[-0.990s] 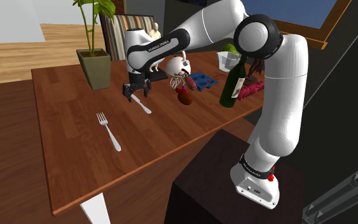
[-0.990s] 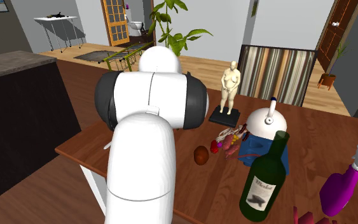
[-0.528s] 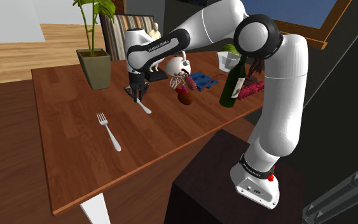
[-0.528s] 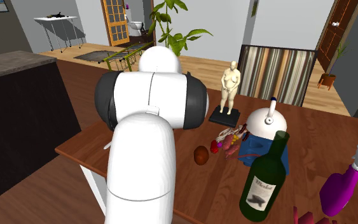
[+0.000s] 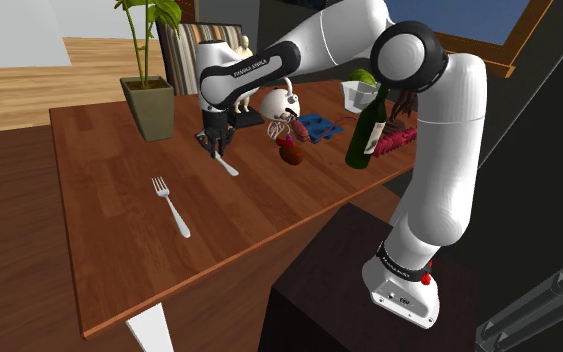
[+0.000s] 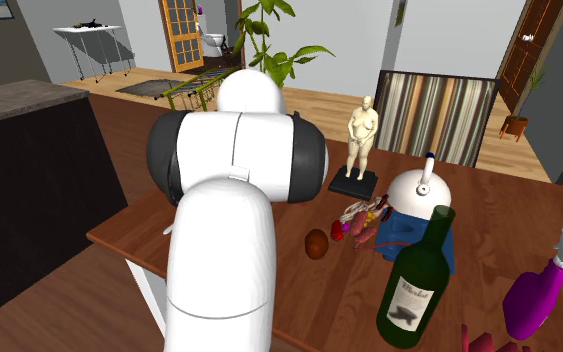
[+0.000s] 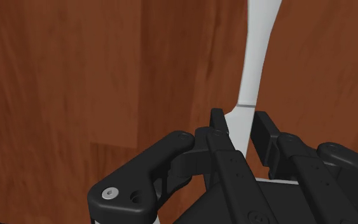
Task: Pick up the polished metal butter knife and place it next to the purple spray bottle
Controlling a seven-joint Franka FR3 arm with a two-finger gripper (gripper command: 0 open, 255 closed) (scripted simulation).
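A light grey butter knife lies on the brown wooden table, and in the shoulder view the knife sits just behind the table's middle. My black gripper stands upright over its far end. Seen from the wrist, the gripper is shut on the knife, both fingers pressing its narrow end while the handle runs away over the wood. The purple spray bottle stands at the second exterior view's lower right, near a green wine bottle.
A fork lies nearer the table's front. A potted plant stands at the back left. A white kettle, a figurine, a brown ball, a blue tray and the wine bottle crowd the shoulder view's right.
The fingers stood apart around the knife a second ago and have closed on it. The hand has since shifted only slightly; the knife has kept its place on the table.
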